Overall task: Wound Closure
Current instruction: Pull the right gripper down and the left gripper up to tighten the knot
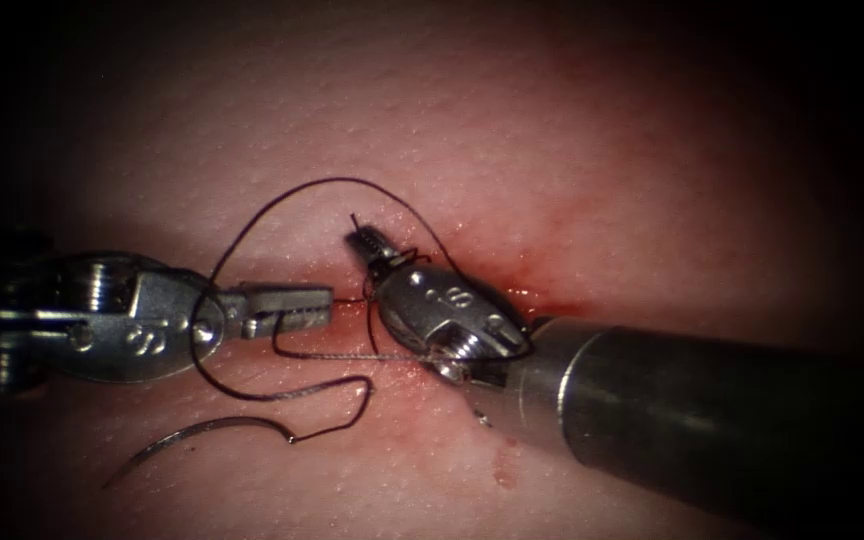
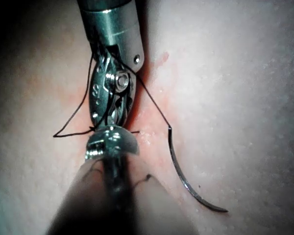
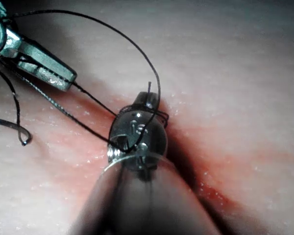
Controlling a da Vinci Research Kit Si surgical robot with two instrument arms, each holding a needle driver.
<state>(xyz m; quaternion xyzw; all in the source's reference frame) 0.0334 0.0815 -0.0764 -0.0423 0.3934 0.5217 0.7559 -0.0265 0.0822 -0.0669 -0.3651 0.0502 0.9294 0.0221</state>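
Note:
My left tool (image 1: 320, 302) comes in from the left with its jaws shut on the thread (image 1: 282, 205), which runs taut from its tip (image 3: 68, 81) towards the right tool. My right tool (image 1: 362, 238) sits over the cut (image 1: 537, 295). Its jaws (image 3: 148, 102) are shut on a short thread end that sticks out past them, and turns of thread lie around the jaws. A wide loop of thread arcs above both tools. The curved needle (image 1: 187, 437) lies free on the tissue (image 1: 572, 150) at the lower left, held by neither tool and not in the tissue; it also shows as the needle (image 2: 186, 181) beside the left tool.
Red fluid (image 1: 542, 280) stains the tissue along the cut beside the right tool's shaft (image 1: 692, 400). Slack thread (image 1: 322, 395) curls on the tissue between the tools and the needle's tail end.

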